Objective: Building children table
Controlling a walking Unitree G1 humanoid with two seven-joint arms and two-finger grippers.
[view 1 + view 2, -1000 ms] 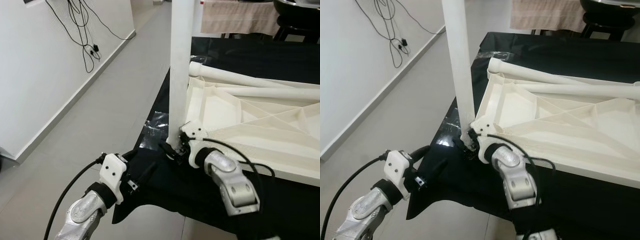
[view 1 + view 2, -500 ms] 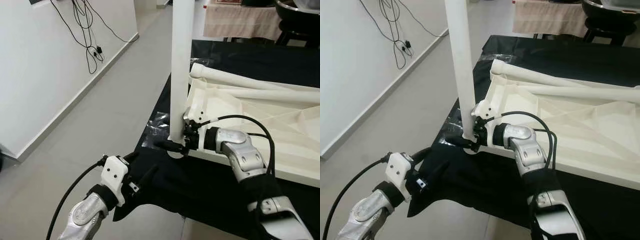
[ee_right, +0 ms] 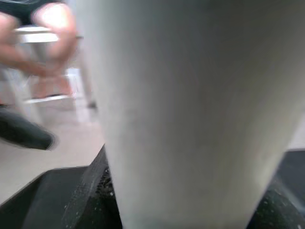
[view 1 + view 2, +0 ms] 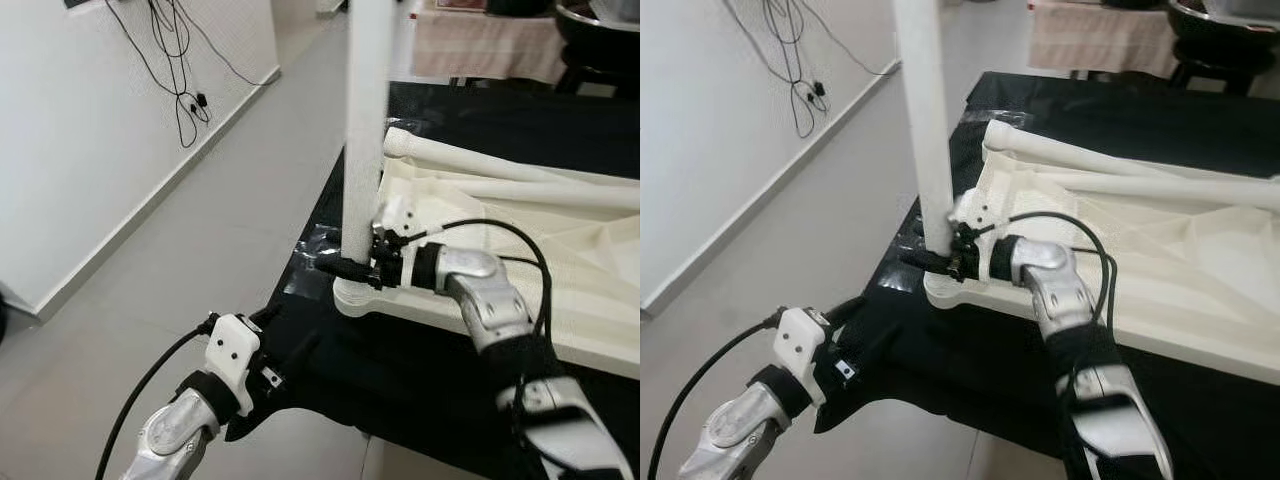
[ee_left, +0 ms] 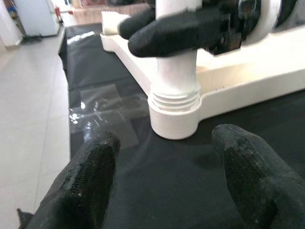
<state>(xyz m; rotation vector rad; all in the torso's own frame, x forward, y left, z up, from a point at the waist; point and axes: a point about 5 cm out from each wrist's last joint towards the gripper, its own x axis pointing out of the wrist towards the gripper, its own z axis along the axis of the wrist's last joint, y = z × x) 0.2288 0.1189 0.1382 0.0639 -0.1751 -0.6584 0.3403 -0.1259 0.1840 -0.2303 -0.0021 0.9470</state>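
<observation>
Here my right gripper (image 4: 345, 268) is clamped around the base of the upright white table leg (image 4: 364, 130), at the near-left corner of the overturned white tabletop (image 4: 560, 270). My left gripper (image 5: 164, 176) hangs spread, empty, nearer. Since half a second ago, the leg's threaded base (image 5: 174, 102) sits in the corner socket (image 5: 174, 124).
</observation>
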